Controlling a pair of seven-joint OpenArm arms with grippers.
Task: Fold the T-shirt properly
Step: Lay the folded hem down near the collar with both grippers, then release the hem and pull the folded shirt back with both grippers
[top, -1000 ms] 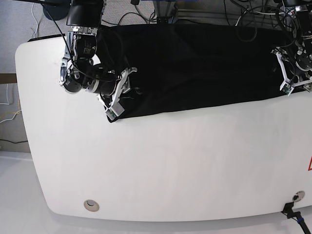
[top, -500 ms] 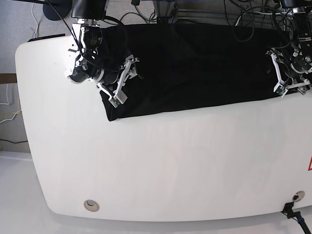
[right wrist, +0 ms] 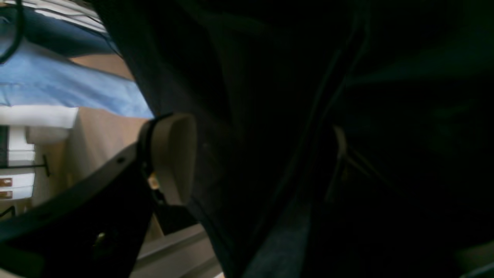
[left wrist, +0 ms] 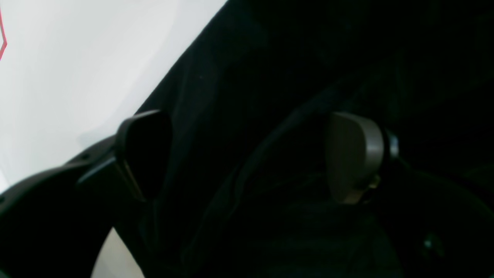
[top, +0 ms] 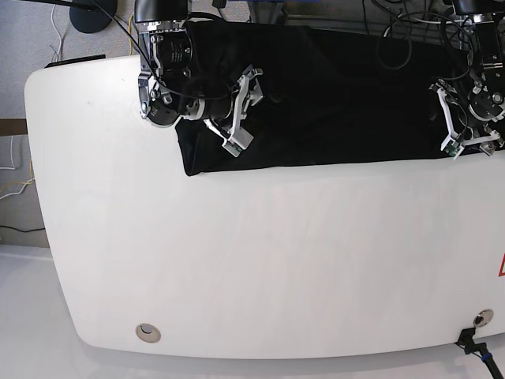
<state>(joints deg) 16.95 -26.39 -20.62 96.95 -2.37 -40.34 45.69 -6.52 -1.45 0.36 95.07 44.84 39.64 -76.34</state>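
Note:
The black T-shirt (top: 339, 103) lies spread in a wide band along the back of the white table (top: 252, 260), plain side up, its front edge nearly straight. My right gripper (top: 247, 110) hovers over the shirt's left part, open. In the right wrist view the right gripper (right wrist: 256, 158) has the pale fingers (right wrist: 173, 158) wide apart with dark T-shirt (right wrist: 270, 77) cloth running between them. My left gripper (top: 447, 120) stands at the shirt's right end, open. In the left wrist view the left gripper (left wrist: 249, 154) spans T-shirt (left wrist: 270, 77) folds near the cloth's edge.
Cables (top: 410, 35) trail behind the table's back edge. A round grommet (top: 147, 332) sits at the front left and a connector (top: 477, 320) at the front right. A red mark (top: 501, 264) shows at the right edge.
My right arm has moved back and to the right and its jaws have opened. The shirt's left corner now lies further back. My left gripper has drifted slightly left.

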